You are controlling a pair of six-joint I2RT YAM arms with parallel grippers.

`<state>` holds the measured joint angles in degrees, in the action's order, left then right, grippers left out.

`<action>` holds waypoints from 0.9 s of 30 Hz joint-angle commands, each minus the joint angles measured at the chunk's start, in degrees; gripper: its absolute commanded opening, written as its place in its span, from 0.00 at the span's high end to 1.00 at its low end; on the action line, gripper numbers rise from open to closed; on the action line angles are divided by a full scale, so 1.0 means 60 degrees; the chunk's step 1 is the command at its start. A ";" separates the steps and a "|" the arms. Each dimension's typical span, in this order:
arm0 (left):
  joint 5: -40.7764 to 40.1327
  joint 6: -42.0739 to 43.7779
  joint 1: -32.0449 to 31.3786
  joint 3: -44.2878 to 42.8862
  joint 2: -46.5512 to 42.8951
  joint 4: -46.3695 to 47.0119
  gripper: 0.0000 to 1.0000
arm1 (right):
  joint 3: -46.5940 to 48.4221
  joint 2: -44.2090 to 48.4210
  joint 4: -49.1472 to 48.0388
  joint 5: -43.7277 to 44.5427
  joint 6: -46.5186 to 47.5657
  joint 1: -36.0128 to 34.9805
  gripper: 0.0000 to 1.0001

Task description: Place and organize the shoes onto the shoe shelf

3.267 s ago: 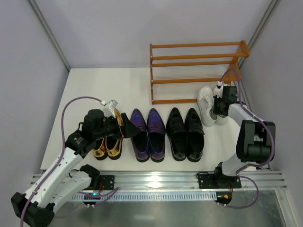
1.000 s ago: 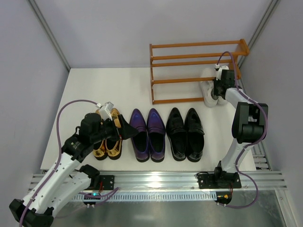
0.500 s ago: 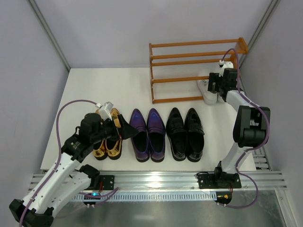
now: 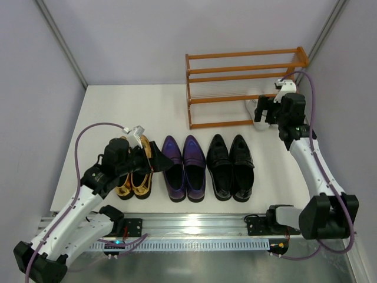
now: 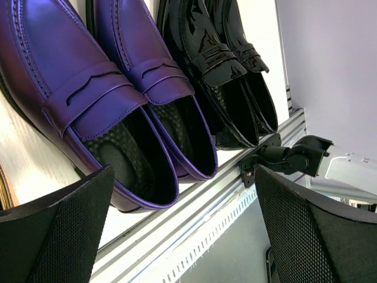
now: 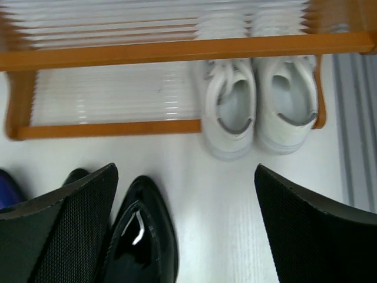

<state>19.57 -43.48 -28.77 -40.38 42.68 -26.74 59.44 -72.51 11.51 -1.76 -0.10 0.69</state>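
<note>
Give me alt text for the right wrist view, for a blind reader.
A pair of white sneakers sits side by side at the right end of an orange-brown shoe shelf, toes under a bar and heels toward the camera. The open right gripper frames the bottom corners with its two black fingers, and a glossy black loafer lies at lower left.

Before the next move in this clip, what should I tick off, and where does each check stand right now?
1. Right gripper jaws open and empty: ok.
2. White sneakers on the shoe shelf, lower tier, right end: ok, though the heels overhang the front bar.
3. Left gripper jaws open and empty, over the purple loafers: ok.
4. Gold loafers, purple loafers and black loafers shelved: not ok, all on the table.
5. Left gripper lined up on one shoe: cannot tell.
</note>
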 commanded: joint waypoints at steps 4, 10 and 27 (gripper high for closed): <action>0.0283 0.0347 -0.0038 -0.0915 0.0401 0.0385 0.00 | 0.0493 0.2311 0.3352 -0.0234 -0.1383 -0.1622 0.02; 0.0297 0.0275 -0.0024 -0.1004 0.0767 0.0852 0.00 | -0.1729 0.4335 0.2246 -0.4651 -0.3408 -0.1697 0.02; -0.0171 0.0289 -0.0038 -0.0023 0.0153 0.1410 0.00 | -0.2789 0.4764 0.5201 0.0111 -0.4888 -0.4287 0.02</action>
<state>19.59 -42.81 -28.77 -41.65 44.80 -22.00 42.94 -38.46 40.53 -10.33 -25.08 -22.06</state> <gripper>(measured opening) 0.996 0.976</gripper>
